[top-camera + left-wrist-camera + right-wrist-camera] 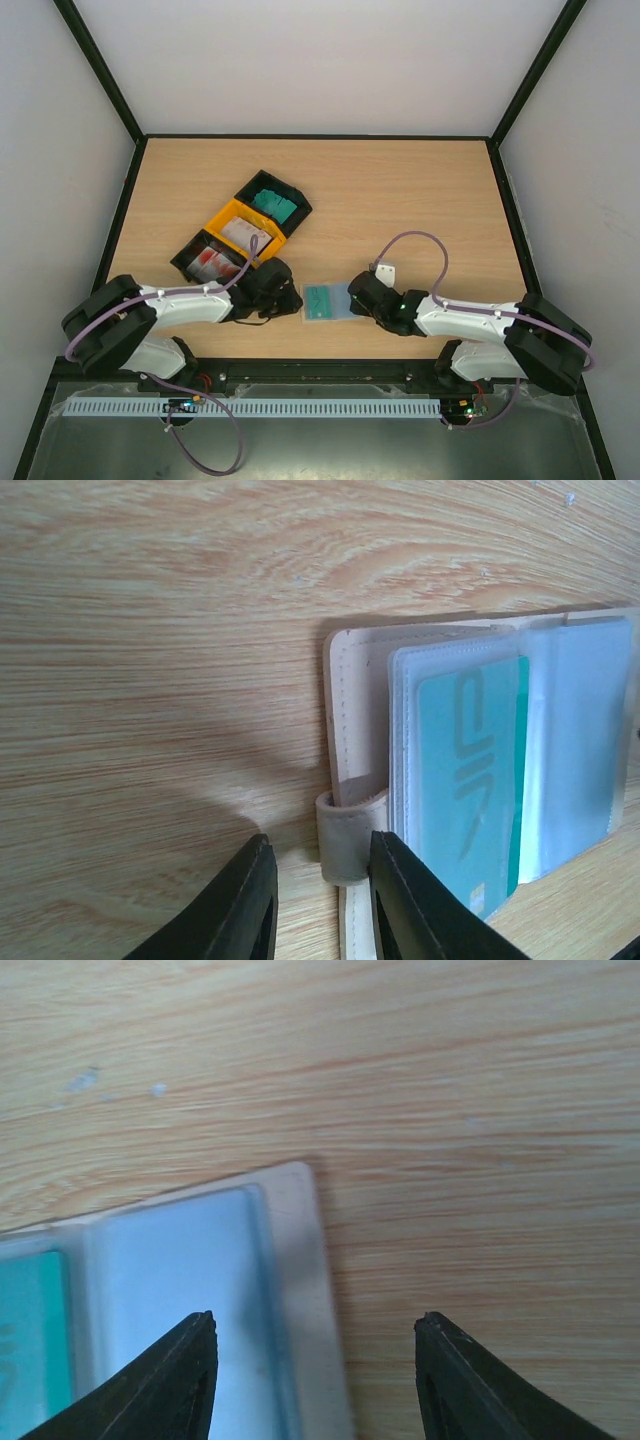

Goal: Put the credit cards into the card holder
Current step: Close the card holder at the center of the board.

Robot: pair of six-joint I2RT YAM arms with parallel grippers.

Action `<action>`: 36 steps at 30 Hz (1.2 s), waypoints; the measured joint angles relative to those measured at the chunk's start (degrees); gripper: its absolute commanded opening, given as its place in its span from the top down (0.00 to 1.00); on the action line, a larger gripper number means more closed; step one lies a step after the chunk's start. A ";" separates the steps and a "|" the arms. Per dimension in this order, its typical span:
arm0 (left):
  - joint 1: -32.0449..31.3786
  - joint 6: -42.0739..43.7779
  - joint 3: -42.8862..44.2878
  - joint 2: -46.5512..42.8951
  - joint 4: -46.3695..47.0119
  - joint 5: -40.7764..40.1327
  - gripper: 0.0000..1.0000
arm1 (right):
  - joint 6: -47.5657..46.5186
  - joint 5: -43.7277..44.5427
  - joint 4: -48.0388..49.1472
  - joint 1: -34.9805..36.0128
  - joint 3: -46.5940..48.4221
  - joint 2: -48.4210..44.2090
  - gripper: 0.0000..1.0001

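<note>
Lying open on the table (420, 190), the holder (327, 301) has the left tool (320, 908) narrowly parted, apparently around its tab (348, 838), and the right tool (312, 1360) wide at its edge. Tugging the tab might dislodge the teal card (468, 780).

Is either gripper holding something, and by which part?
Nothing is held. Left fingers straddle the strap tab of the card holder, not closed; right fingers are open.
</note>
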 measured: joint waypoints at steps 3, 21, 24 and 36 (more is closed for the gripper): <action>0.00 -0.59 -0.07 0.26 0.68 0.26 0.73 | 0.66 -0.20 0.00 -0.81 -1.38 0.09 0.46; 0.72 -0.74 -0.26 -0.26 1.22 0.26 0.97 | 2.49 -5.97 8.00 -2.43 -5.03 -1.97 0.46; 2.19 0.63 0.26 -2.86 -1.73 -0.55 0.98 | 2.45 -6.58 7.41 -2.43 -5.01 -2.54 0.46; 6.43 9.62 9.20 -8.20 -12.00 2.80 0.97 | 2.03 -7.04 6.97 -2.43 -3.32 -0.37 0.46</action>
